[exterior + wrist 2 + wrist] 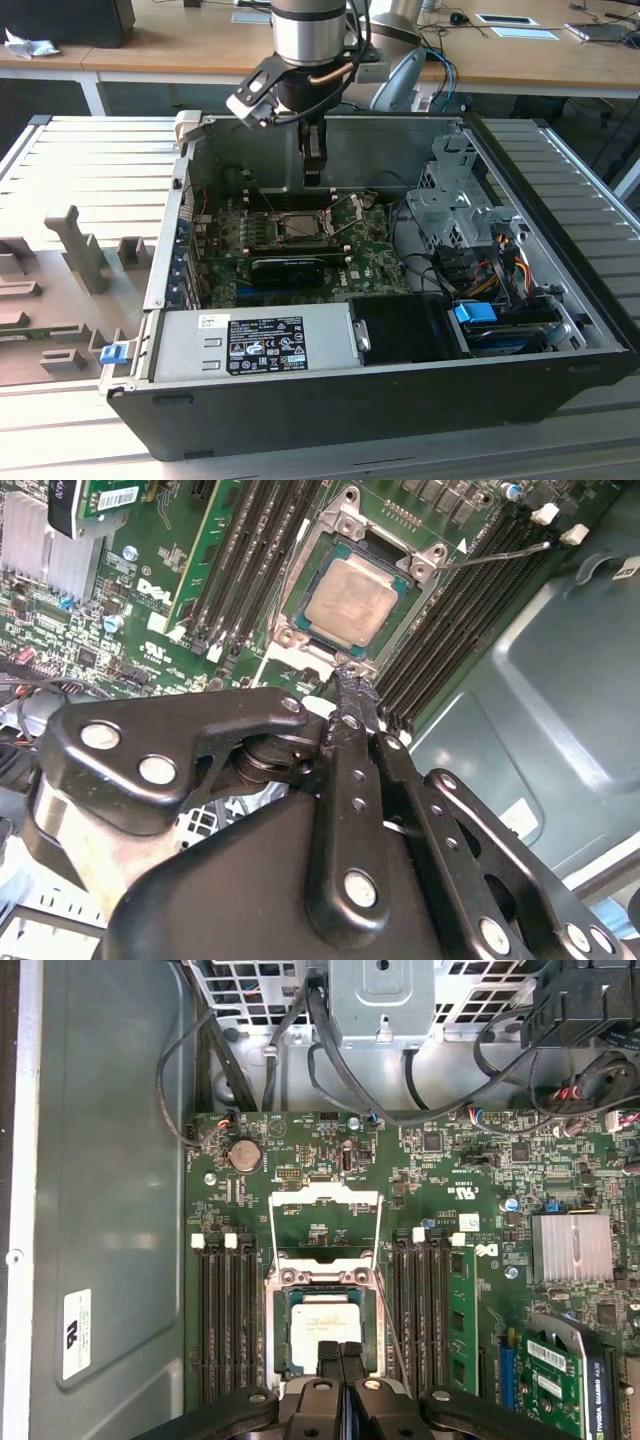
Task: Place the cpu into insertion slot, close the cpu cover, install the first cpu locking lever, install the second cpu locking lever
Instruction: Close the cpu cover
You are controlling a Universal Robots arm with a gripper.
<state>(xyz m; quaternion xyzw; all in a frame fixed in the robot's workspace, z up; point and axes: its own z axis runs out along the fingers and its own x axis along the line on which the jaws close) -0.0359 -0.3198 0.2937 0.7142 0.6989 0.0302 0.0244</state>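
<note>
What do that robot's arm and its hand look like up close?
The silver-grey cylindrical arm carries looping black cables and a small black-and-white box at its wrist. The glossy black metal hand has two slim fingers on jointed link bars, studded with round silver pins.

An open black computer case point(350, 410) lies on a grey slatted table point(100, 150), a silver power supply point(250, 345) along its near wall. On the green motherboard point(470, 1210) sit a coin cell battery point(243, 1155) — near the black memory slots point(222, 1320) — and a finned heatsink point(572, 1247), well apart.
</note>
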